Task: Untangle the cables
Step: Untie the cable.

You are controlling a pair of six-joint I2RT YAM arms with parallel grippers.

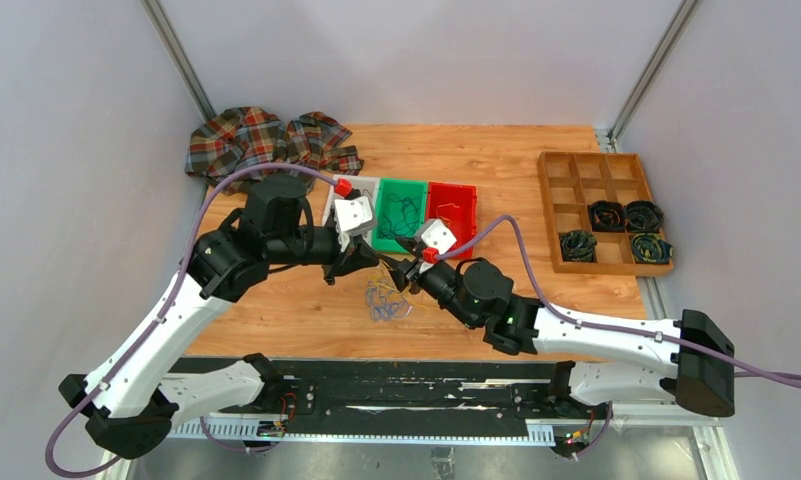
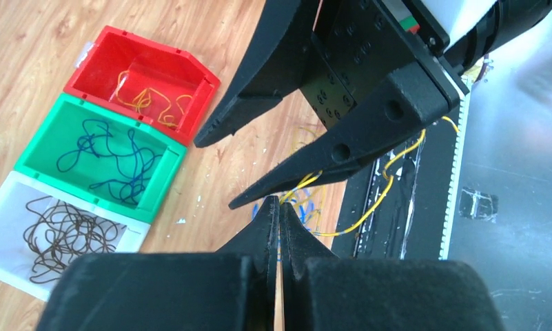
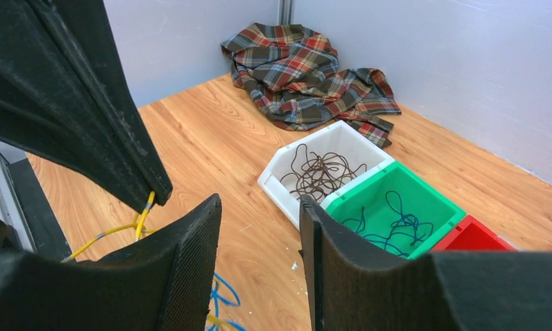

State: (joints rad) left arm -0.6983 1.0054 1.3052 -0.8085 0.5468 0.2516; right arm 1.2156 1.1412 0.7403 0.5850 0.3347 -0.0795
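Between your two tools, one yellow strand [image 3: 111, 233] hangs from the left tool [image 2: 280, 210], which is pinched tight on it. The strand trails toward the near edge. The cables [image 1: 386, 300] hang in the air below. Your right tool [image 3: 259, 203] is spread apart, just beside the strand.

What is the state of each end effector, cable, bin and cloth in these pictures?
left end effector: shut on yellow cable
right end effector: open, empty
yellow cable: pinched at the left tips
cables: tangled clump hanging from the left tips
red bin: holds yellow wires
green bin: holds blue wires
white bin: holds brown wires
plaid cloth: crumpled
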